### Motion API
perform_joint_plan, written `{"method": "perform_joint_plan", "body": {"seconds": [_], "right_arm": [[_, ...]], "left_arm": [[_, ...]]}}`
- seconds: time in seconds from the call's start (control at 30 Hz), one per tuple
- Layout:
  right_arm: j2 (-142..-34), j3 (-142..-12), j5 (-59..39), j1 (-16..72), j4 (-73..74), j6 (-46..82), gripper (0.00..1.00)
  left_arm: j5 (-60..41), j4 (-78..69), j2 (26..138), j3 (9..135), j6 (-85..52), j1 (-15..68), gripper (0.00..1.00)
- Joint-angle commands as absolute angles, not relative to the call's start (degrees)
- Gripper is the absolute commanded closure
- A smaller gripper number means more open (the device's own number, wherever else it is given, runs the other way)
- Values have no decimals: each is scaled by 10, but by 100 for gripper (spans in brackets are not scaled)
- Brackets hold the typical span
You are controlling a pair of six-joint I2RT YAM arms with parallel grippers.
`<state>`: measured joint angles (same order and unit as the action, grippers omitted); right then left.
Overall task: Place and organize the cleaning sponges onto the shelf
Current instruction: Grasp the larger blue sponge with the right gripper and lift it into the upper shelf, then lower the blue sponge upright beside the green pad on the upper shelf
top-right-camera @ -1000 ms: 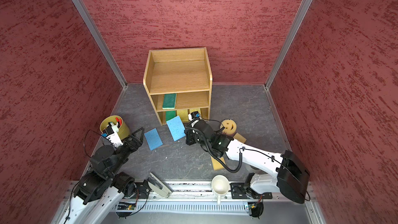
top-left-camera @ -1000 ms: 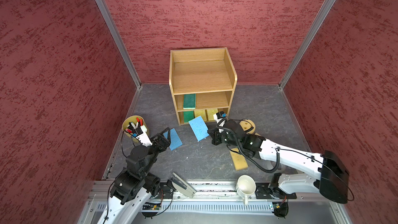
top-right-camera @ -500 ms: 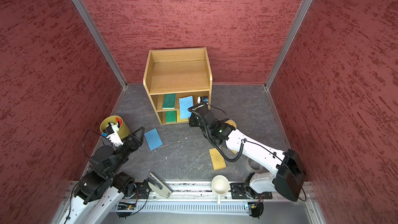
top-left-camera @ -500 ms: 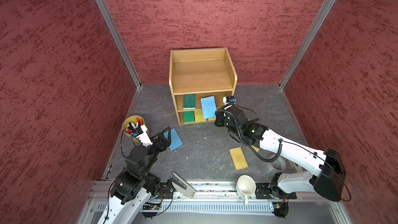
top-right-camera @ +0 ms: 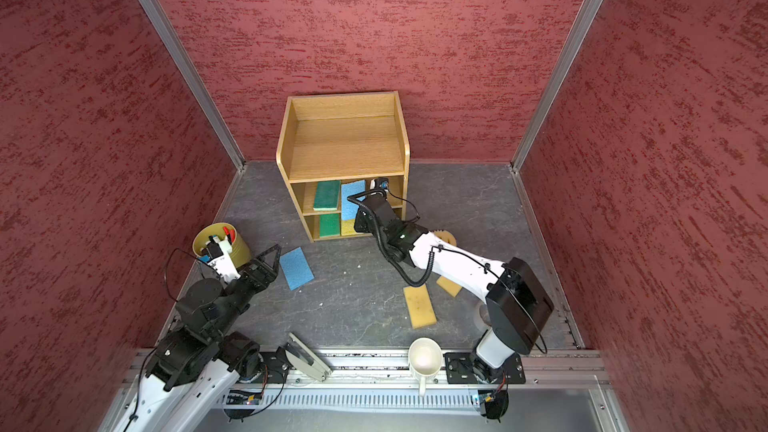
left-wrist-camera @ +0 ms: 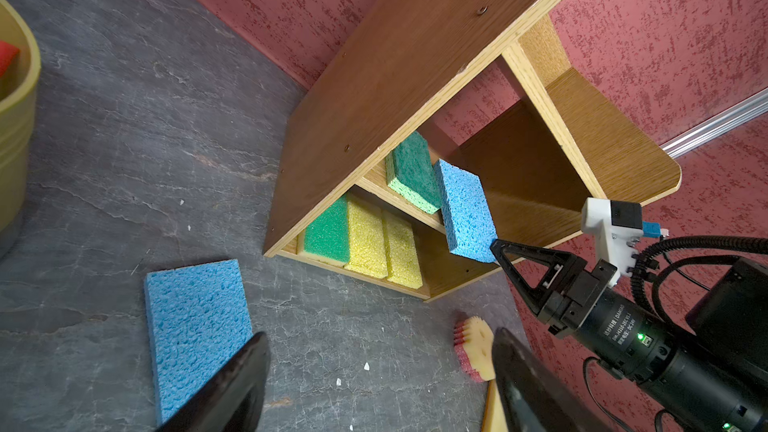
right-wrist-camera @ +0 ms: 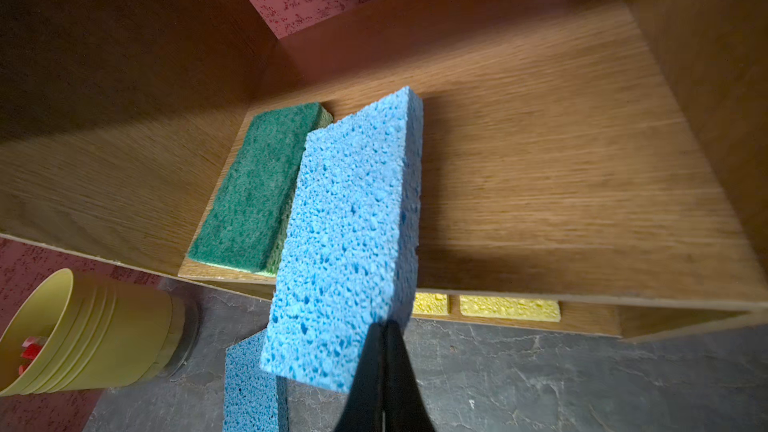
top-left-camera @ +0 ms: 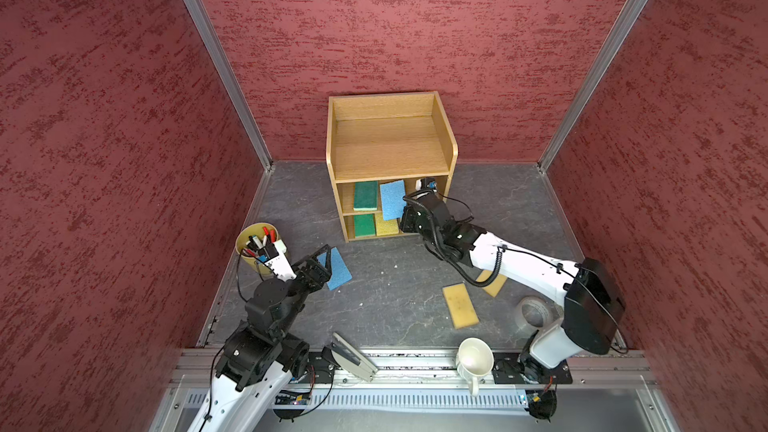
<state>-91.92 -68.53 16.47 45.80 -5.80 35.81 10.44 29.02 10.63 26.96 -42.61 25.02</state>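
Three red textured walls (top-left-camera: 415, 27) enclose the cell, joined at the corners by aluminium posts (top-left-camera: 216, 60). The floor (top-left-camera: 386, 305) is dark grey, slate-patterned and evenly lit. A metal rail (top-left-camera: 415, 398) spans the near edge.

Blue sponge (right-wrist-camera: 345, 234) (oak-coloured shelf (top-left-camera: 390, 147))

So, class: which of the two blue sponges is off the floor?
The blue sponge pinched in the right pincer, tilted at the middle tier of the shelf beside a green sponge. The other blue sponge lies flat on the floor.
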Motion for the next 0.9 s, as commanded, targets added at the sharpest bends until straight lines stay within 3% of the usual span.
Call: {"method": "perform_joint_plan", "body": {"seconds": [0.0, 0.77, 0.87], "right_arm": [[-937, -717, 149, 445, -40, 369, 100], [-964, -729, 113, 425, -3, 392, 100], [-947, -717, 113, 426, 0, 397, 96]], "left_arm": [[101, 273, 113, 263, -420, 246, 17], [93, 266, 120, 259, -427, 244, 17], [92, 266, 121, 258, -429, 244, 17]]}}
